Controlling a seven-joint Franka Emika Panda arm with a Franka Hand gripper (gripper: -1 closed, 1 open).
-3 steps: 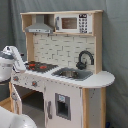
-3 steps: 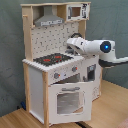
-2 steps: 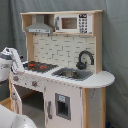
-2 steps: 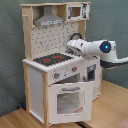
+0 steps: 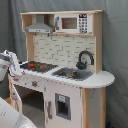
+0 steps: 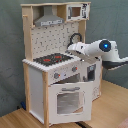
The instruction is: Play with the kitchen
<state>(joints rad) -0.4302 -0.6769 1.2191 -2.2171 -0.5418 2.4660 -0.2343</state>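
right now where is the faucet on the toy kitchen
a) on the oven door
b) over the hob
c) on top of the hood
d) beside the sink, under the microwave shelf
d: in the first exterior view the black faucet arches up at the back of the sink, below the microwave, while the hob lies toward the first exterior view's left under the hood.
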